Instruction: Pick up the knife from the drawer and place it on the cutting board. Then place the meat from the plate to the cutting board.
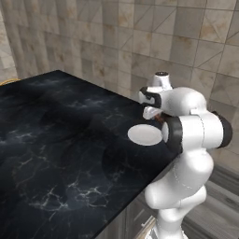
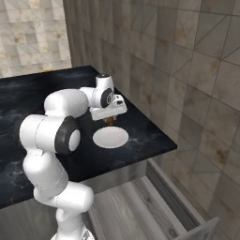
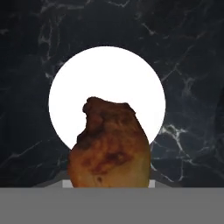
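Observation:
My gripper (image 2: 110, 120) hangs over the right end of the counter, shut on the meat (image 3: 109, 144), a reddish-brown piece that hides the fingertips in the hand view. The meat (image 2: 110, 121) is lifted just clear of the round white plate (image 2: 110, 137), which lies flat on the counter directly below it. In the left base view the plate (image 1: 144, 134) shows beside my arm, with a sliver of meat (image 1: 160, 119) above it. The drawer (image 2: 176, 199) stands pulled out under the counter, its inside bare where it shows. The knife and the cutting board are out of view.
The black marble counter (image 1: 60, 140) stretches away to the left of the plate. A tiled wall (image 2: 187, 70) runs close behind and to the right. A thin tan edge (image 1: 7, 80) peeks in at the counter's far left; I cannot tell what it is.

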